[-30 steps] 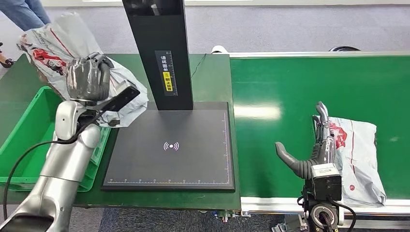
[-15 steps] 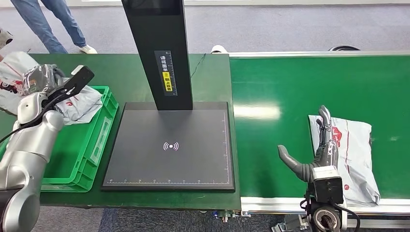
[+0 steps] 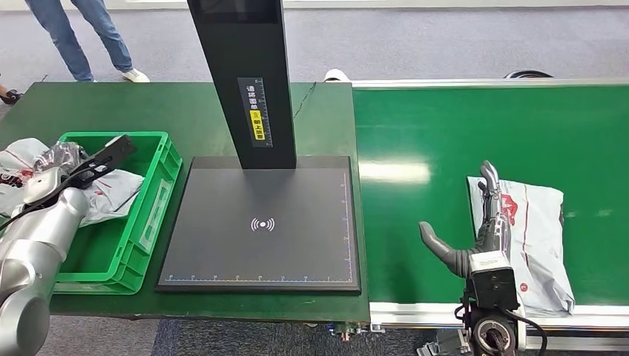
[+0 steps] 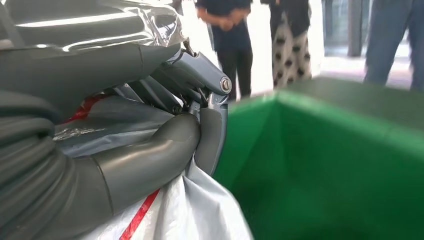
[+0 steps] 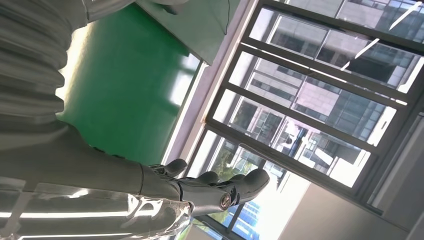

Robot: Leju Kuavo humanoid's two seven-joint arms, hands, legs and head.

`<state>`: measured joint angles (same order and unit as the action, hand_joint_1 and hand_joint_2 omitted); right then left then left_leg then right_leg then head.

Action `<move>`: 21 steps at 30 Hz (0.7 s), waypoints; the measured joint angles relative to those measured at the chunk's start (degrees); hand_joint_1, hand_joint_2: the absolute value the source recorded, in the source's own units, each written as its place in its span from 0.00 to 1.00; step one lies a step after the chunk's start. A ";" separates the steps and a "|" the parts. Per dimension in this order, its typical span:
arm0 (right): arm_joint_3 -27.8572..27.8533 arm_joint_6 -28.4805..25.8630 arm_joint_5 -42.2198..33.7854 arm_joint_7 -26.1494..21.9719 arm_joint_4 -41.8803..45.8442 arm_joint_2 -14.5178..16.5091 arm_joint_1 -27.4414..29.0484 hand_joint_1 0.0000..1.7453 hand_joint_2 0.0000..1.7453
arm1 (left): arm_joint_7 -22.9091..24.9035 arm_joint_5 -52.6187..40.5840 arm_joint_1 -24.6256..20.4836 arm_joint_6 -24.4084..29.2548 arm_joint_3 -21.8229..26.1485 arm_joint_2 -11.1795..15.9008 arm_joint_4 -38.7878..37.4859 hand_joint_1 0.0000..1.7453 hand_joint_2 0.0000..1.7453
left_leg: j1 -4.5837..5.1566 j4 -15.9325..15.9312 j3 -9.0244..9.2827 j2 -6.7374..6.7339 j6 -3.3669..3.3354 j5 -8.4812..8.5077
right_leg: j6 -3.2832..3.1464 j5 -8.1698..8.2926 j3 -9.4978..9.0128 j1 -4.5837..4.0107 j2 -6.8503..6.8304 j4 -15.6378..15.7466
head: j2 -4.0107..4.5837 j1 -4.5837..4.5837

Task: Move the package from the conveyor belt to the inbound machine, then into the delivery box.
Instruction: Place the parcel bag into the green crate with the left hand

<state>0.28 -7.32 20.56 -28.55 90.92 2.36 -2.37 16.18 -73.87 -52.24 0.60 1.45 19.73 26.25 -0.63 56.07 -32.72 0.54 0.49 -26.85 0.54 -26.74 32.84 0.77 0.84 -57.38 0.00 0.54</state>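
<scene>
My left hand (image 3: 53,162) grips a crumpled grey-white package (image 3: 107,194) with red print, which hangs into the left end of the green delivery box (image 3: 152,215). In the left wrist view the thumb and fingers (image 4: 205,95) pinch the package (image 4: 200,215) beside the box's green wall (image 4: 330,165). A second grey package (image 3: 538,233) lies on the green conveyor belt (image 3: 460,126) at the right. My right hand (image 3: 481,233) is open, fingers stretched along that package's left edge and thumb spread over the belt. The right wrist view shows its fingers (image 5: 220,187) straight over glossy plastic (image 5: 100,220).
The inbound machine's black platform (image 3: 259,252) and tall black column (image 3: 245,74) stand between the box and the belt. A person's legs (image 3: 81,37) stand beyond the table's far left corner. More people (image 4: 240,35) stand behind the box in the left wrist view.
My left arm has swung left and down, carrying its package from beside the machine's column into the green box. The package on the belt has drifted slightly left; my right hand barely moved.
</scene>
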 joint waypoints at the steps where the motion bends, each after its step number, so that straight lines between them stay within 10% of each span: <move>1: -0.01 0.05 0.06 0.00 0.00 0.08 -0.03 0.00 1.00 | 0.03 0.16 -0.06 -1.50 0.20 -0.04 -0.44 0.95 1.00 | 0.00 0.00 0.00 0.00 0.00 0.00 | 0.00 0.00 0.00 0.00 0.00 0.00 | 0.00 0.01; 9: -0.09 0.48 0.69 0.19 0.00 0.45 -0.12 0.00 1.00 | -0.48 1.24 -0.11 -5.39 1.74 -0.75 -2.53 0.00 1.00 | 0.00 0.00 0.00 0.00 0.00 0.00 | 0.00 0.00 0.00 0.00 0.00 0.00 | 0.00 0.00; 21: -1.16 1.02 1.19 0.33 0.71 1.11 0.30 0.00 1.00 | -3.42 2.67 -0.13 3.85 3.68 -2.25 -2.56 0.00 1.00 | 0.00 0.00 0.01 0.00 0.00 0.00 | 0.00 0.00 0.01 0.00 0.00 0.00 | 0.00 0.00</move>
<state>-0.89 -6.31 21.74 -28.22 91.64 3.46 -2.07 12.75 -71.19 -52.36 4.45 5.13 17.49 23.68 -0.63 56.08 -32.71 0.54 0.49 -26.85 0.54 -26.74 32.85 0.77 0.84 -57.38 0.00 0.54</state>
